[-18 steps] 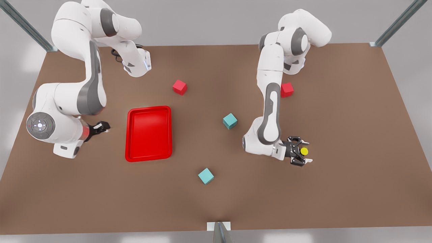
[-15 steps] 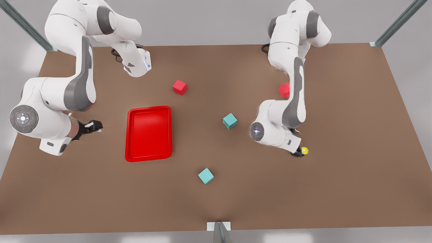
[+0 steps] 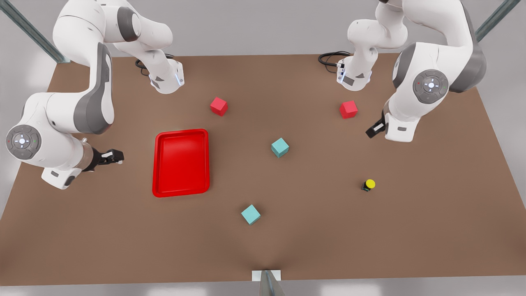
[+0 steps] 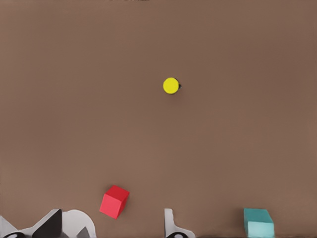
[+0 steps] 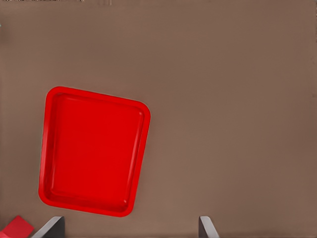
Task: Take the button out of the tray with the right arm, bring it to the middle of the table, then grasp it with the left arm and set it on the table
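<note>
L gripper [image 3: 372,131] hangs above the surface [image 3: 411,238] at roughly 12 o'clock from the button [image 3: 368,185], well apart from it. In the L wrist view its fingers stand wide w/ nothing between them. R gripper [image 3: 116,156] sits at 9 o'clock from the tray [image 3: 181,132], near its long side. Its fingers are also spread wide in the R wrist view, holding nothing.

Front view, near to far:
- Teal cube [image 3: 250,214] nearest, approx 6 o'clock from surface centre.
- Button stands upright on the bare surface, yellow cap up, approx 4 o'clock from centre, well apart from the tray.
- Tray at 9 o'clock from centre, nothing inside.
- 2nd teal cube [image 3: 280,147] just past centre, approx 1 o'clock.
- Red cube [image 3: 219,106] at 11 o'clock.
- Other red cube [image 3: 348,109] at 2 o'clock, near L gripper.
</note>
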`<state>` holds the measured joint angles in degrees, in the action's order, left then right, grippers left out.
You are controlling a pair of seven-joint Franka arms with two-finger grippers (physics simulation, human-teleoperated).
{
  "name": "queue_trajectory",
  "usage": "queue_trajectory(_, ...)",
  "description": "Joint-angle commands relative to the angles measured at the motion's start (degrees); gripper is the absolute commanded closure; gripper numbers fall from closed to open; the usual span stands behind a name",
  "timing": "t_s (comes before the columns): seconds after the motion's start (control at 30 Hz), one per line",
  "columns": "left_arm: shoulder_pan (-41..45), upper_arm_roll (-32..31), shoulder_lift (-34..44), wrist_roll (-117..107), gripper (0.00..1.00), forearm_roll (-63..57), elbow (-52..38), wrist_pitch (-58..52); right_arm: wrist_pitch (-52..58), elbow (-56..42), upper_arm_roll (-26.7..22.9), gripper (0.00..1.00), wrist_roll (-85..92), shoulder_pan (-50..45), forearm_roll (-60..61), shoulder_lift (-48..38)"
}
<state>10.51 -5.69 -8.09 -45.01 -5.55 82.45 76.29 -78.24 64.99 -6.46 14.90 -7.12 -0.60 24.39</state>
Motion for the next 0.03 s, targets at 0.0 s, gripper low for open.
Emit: queue_trajectory(0.0, -0.76, -0.03, 0.09, 51.87, 0.00, -0.33, -0.09, 1.05, 0.02, -0.04, -0.04, 0.00, -5.76, 0.00, 0.16, -0.04)
